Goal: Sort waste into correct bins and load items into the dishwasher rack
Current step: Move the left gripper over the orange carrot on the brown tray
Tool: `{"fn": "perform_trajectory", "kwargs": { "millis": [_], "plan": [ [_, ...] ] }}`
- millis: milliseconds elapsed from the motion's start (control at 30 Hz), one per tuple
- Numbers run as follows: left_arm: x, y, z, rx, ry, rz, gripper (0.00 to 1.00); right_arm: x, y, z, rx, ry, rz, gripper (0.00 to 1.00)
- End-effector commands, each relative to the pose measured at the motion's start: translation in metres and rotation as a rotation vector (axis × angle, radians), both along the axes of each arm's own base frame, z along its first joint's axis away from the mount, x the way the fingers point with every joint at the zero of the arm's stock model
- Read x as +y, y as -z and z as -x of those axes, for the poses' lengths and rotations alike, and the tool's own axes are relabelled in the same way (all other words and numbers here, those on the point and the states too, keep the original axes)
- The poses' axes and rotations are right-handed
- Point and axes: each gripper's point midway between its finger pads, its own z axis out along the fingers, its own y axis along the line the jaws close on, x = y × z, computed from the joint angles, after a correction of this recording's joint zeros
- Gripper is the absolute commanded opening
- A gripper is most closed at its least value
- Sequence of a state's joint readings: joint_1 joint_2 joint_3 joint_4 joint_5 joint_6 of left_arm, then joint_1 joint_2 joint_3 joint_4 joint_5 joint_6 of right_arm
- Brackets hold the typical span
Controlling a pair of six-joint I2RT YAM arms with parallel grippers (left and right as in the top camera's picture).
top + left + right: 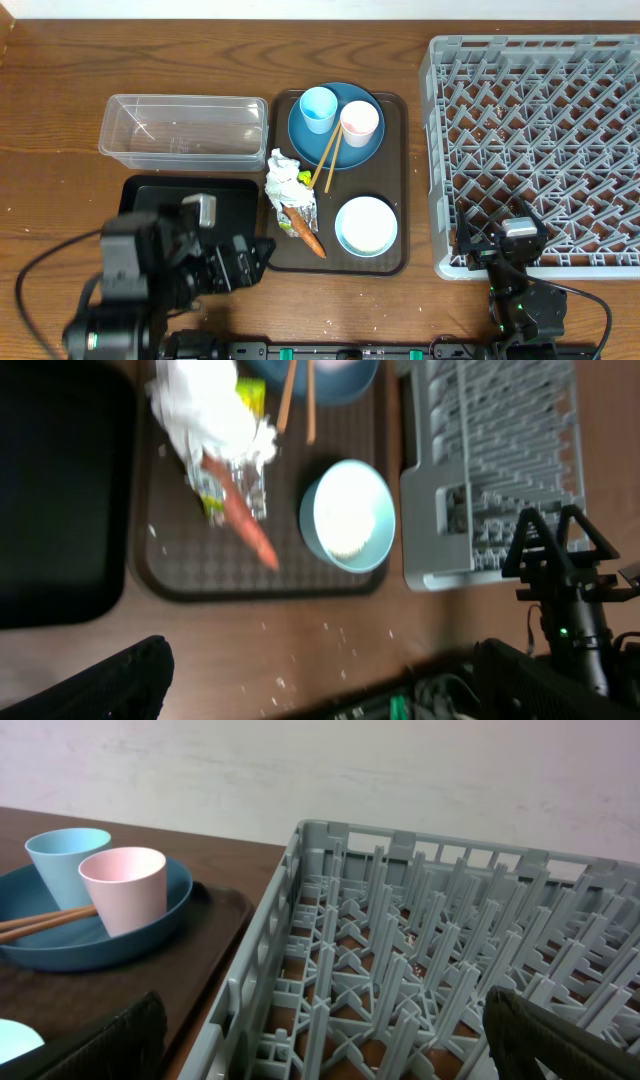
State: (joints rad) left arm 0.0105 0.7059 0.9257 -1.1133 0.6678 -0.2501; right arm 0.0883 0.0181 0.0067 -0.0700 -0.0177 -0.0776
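Observation:
Crumpled white tissue (285, 176), a yellow-green wrapper (287, 226) and an orange carrot piece (306, 234) lie on the brown serving tray's left side. The blue plate (345, 146) holds a light blue cup (319, 108), a pink cup (360, 122) and the ends of the chopsticks (327, 160). The white bowl (366, 225) sits at the tray's front. The clear tub (180, 130) and black tray (150, 195) are on the left, the grey rack (540, 140) on the right. My left gripper (252, 255) (320, 695) is open and empty over rice grains (330, 650). My right gripper (497, 232) (325, 1050) is open at the rack's front-left corner.
The brown serving tray (398, 180) stands between the bins and the rack. In the left wrist view, the bowl (348, 515), carrot (250, 530) and tissue (205, 410) lie ahead, with the right arm (565, 580) on the right. The table's front edge is close below both arms.

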Motion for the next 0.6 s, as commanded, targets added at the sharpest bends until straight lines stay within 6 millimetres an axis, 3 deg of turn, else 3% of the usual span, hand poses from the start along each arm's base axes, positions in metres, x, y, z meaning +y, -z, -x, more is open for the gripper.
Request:
{"fn": "perform_trajectory", "kwargs": {
  "millis": [0, 67, 133, 300, 567],
  "plan": [
    [-0.012, 0.003, -0.002, 0.099, 0.046, 0.080, 0.98, -0.002, 0.002, 0.000, 0.005, 0.009, 0.003, 0.99],
    [-0.017, 0.007, -0.004, 0.159, 0.062, 0.114, 0.98, -0.002, 0.002, 0.000, 0.005, 0.009, 0.003, 0.99],
    [-0.018, 0.014, -0.006, 0.209, 0.063, 0.123, 0.75, -0.002, 0.002, 0.000, 0.005, 0.009, 0.003, 0.99],
    [-0.017, 0.024, -0.006, 0.280, 0.057, 0.121, 0.47, -0.002, 0.002, 0.000, 0.005, 0.009, 0.003, 0.99],
    [-0.004, 0.035, -0.004, 0.324, -0.022, 0.049, 0.19, -0.002, 0.002, 0.000, 0.005, 0.009, 0.003, 0.99]
  ]
}}
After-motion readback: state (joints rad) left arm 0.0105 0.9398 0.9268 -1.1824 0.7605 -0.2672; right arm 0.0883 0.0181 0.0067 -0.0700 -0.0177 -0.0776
